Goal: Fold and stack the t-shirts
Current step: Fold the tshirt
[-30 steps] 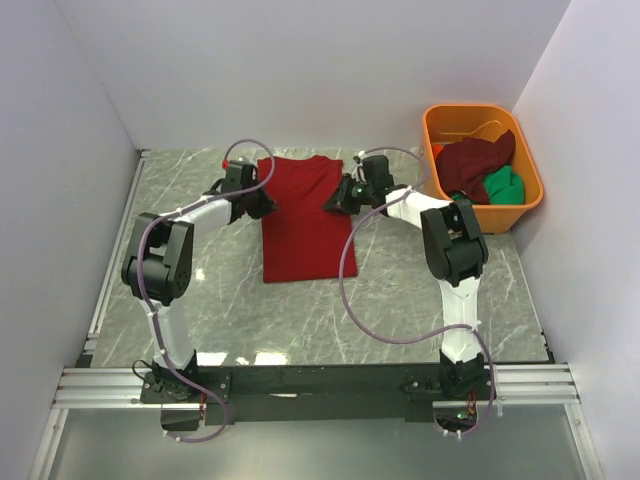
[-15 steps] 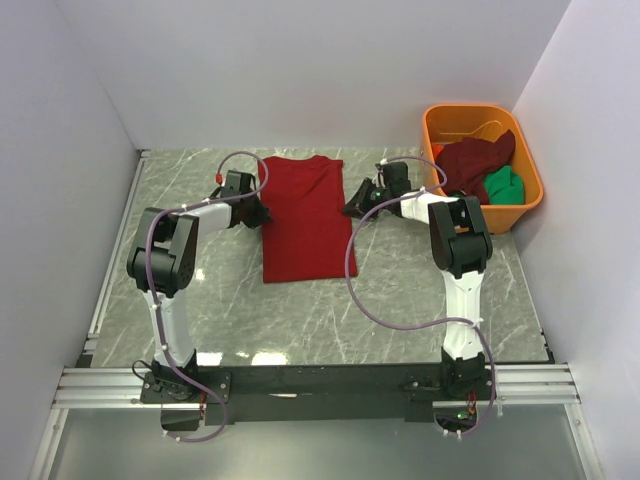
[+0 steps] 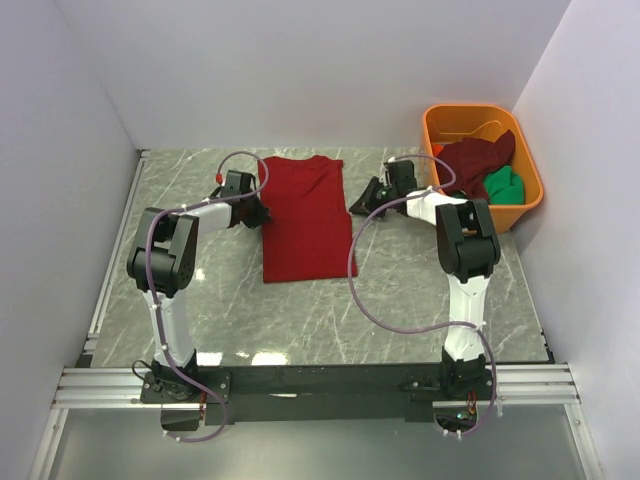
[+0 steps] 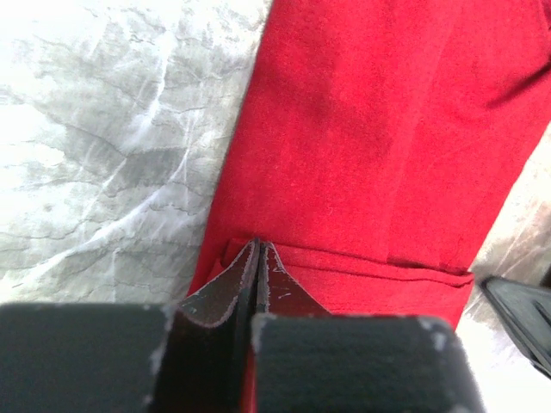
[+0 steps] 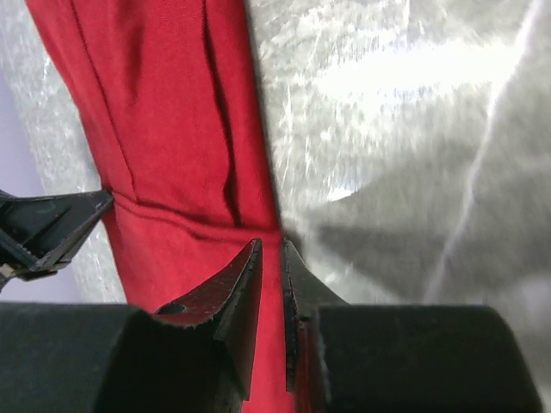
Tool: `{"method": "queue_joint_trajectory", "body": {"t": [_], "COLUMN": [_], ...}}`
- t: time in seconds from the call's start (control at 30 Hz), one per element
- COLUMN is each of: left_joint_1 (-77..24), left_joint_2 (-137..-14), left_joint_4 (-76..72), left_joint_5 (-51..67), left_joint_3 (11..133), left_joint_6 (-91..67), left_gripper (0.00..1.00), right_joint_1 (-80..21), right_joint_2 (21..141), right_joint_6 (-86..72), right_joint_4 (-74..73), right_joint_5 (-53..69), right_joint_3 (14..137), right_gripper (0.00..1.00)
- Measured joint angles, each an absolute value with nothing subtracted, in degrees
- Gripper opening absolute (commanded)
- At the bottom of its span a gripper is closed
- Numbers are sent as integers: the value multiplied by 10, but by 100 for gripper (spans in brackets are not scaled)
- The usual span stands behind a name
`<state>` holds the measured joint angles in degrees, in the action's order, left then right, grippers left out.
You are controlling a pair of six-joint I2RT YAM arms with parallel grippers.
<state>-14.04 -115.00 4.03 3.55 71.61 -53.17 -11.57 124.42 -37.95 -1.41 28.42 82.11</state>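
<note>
At the red shirt's point(image 4: 370, 129) left edge, the left fingers point(image 4: 224, 297) are pressed together, their tips over a folded strip of cloth. I cannot tell if any cloth is caught between them. The right fingers point(image 5: 232, 288) have a small gap with nothing in it, just beside the shirt's right edge.

The red shirt point(image 3: 303, 215) lies flat in the middle of the desk point(image 3: 300, 310), long and narrow, so its sides look folded in. I think the next step is to fold it end over end. For that, both sets of fingers would need to pinch two corners at one end.

Only the top view shows the tub point(image 3: 512, 215) with the maroon shirt point(image 3: 478, 160) and green shirt point(image 3: 503, 186) waiting inside. Only the wrist views show the fold lines up close.
</note>
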Motion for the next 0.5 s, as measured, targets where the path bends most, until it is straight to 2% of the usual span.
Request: {"method": "queue_joint_trajectory", "body": {"t": [0.07, 0.1, 0.27, 0.4, 0.5], "left_joint_1": [-140, -139, -133, -130, -135], "left_joint_2": [-1148, -1143, -1094, -1006, -915], "left_joint_4": [51, 60, 128, 152, 148], "left_joint_5": [31, 29, -9, -39, -41], "left_joint_3": [721, 724, 748, 718, 631], "left_joint_6": [-528, -526, -524, -540, -554], "left_gripper": [13, 22, 36, 37, 36], "right_joint_1": [-116, -116, -116, -120, -132], "right_joint_2": [1224, 1210, 1122, 1038, 987], "right_joint_6": [-378, -378, -378, -378, -376], "right_joint_4": [-23, -30, -47, -51, -51], "right_joint_5": [274, 268, 252, 252, 255], "right_joint_3": [809, 803, 758, 698, 647], "right_gripper": [21, 21, 23, 25, 25]}}
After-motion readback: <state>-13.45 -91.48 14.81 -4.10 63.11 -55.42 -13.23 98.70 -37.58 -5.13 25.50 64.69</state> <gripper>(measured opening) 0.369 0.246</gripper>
